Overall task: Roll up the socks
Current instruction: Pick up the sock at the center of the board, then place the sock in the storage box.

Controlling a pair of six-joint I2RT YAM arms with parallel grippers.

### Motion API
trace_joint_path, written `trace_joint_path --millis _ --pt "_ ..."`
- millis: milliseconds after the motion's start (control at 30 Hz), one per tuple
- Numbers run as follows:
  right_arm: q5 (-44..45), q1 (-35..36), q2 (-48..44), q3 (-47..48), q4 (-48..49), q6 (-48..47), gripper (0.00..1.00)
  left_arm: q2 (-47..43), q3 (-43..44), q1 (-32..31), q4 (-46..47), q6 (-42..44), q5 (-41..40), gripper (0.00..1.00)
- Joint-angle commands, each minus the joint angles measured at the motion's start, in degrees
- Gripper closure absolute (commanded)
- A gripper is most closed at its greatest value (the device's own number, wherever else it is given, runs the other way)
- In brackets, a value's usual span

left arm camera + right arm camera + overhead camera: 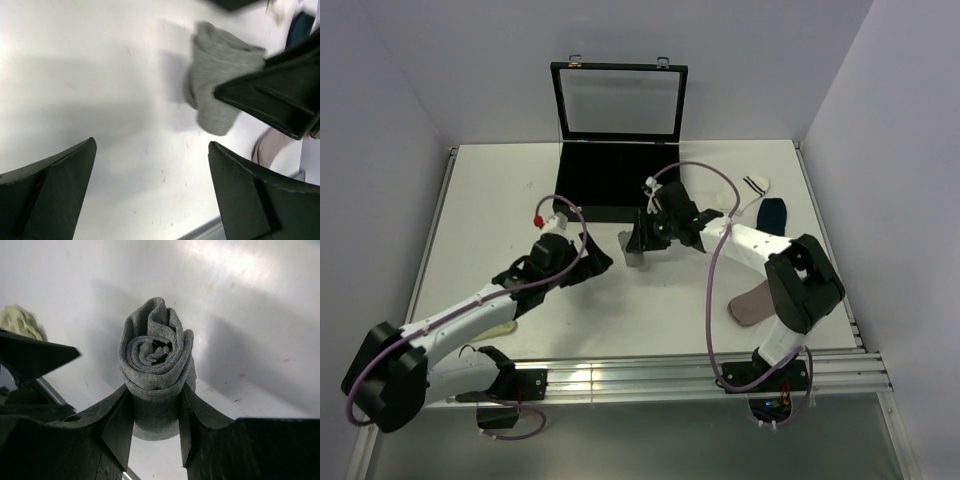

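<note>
My right pincer (156, 390) gripped the grey sock (155, 347), soft fine-knit fabric wound into a tight spiral roll, over the smooth white tabletop (250, 315). My left pincer (152, 145) gaped wide and empty nearby, its matte black fingers (55, 180) wedge-shaped.

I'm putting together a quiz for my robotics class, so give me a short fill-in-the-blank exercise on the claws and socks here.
1. The rolled sock in the right claw is ____ in colour.
2. The left claw stands ____ and holds nothing.
3. Beside the navy sock lies a black-striped sock that is mainly ____.
Missing words: grey, open, white.
</note>
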Motion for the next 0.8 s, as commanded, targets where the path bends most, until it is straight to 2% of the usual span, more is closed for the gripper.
trace_joint_path --millis 0,200,300,400,567,767 --pt "5.06 -2.07 -4.61 6.18 -2.38 -2.59 1.0 -5.06 6.94 3.38 -12.63 5.02 -6.62 0.0" --pt "8.4 -6.45 -4.45 15.15 -6.08 -3.82 1.0 -9.89 12.67 10.94 -18.8 9.77 -5.05 0.01" --pt "8.05 -8.48 -3.48 17.09 -2.05 -3.3 1.0 -11.39 14.52 14.55 -20.81 12.31 -5.04 0.0" --pt "10.15 -10.42 -0.68 21.29 -2.47 -4.43 1.0 -12.45 15.66 17.71 -22.66 15.57 -4.95 0.0" --pt "14.11 -11.82 5.48 29.22 -6.08 -13.3 1.0 -15.43 15.67 19.04 -23.02 18.91 -6.53 0.0" --pt "4.02 -14.28 13.04 36.52 -8.46 -22.01 1.0 -18.69 12.42 19.04 -19.95 20.49 -5.74 0.03"
